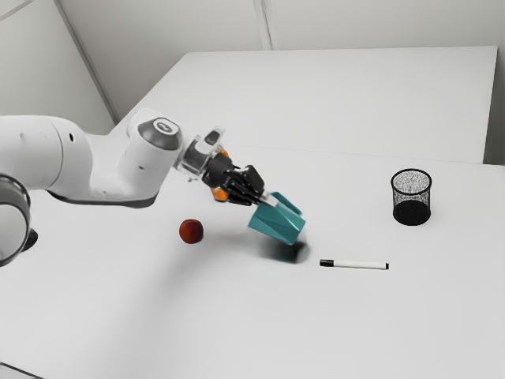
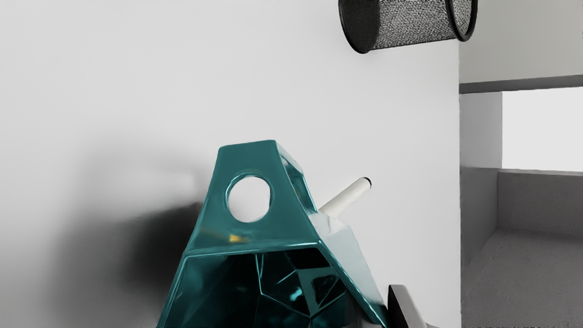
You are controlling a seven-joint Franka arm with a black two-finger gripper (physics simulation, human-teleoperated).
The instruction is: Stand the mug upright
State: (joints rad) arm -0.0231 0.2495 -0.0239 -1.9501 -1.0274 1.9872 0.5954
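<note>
The gripper (image 1: 270, 200) reaches down to the teal faceted mug (image 1: 278, 219) and holds it by its wall near the rim. In the wrist view the gripper (image 2: 380, 315) has one finger outside the wall and the other inside the opening of the mug (image 2: 205, 228). The mug is tilted, its mouth toward the hand, and a dark shadow lies under it on the table, so it appears raised. Its handle side, with a round hole, points away from the hand. Part of the mug's rim is cut off at the wrist view's bottom edge.
On the table (image 1: 363, 332), a white marker (image 1: 359, 264) lies close to the mug, and a black mesh cup (image 1: 411, 197) stands toward the exterior view's right. A red ball-like fruit (image 1: 191, 231) and an orange object (image 1: 220, 194) are near the arm.
</note>
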